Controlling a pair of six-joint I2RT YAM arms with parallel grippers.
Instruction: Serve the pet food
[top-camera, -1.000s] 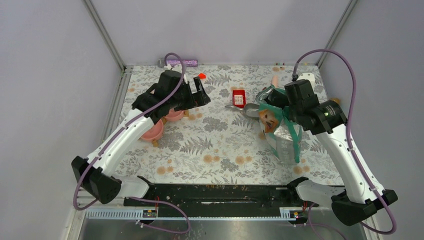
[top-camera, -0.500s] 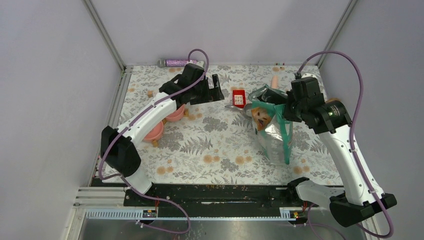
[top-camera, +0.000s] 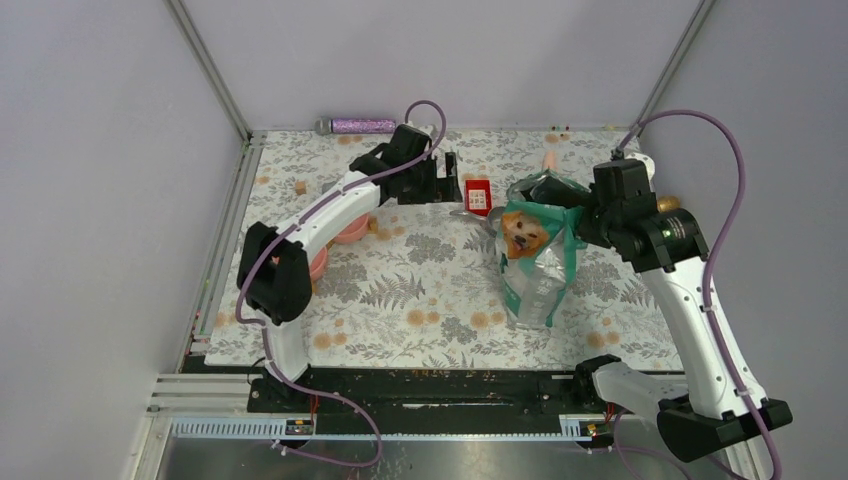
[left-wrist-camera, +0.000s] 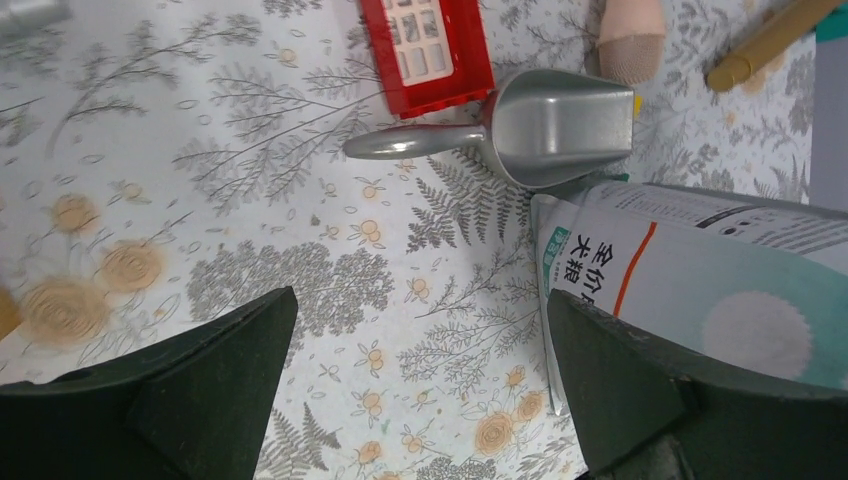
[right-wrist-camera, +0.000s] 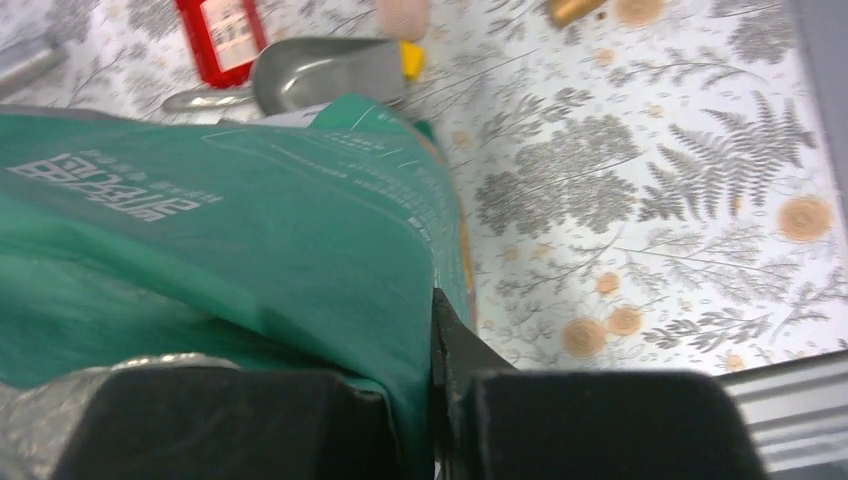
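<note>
L gripper (left-wrist-camera: 415, 335) spread wide near metal scoop (left-wrist-camera: 550, 125), R gripper (right-wrist-camera: 432, 335) clamped on teal bag (top-camera: 535, 270)

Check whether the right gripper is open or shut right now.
Shut. In the wrist view the right gripper has its fingers pressed together on the edge of the teal bag, with no gap between them.
</note>
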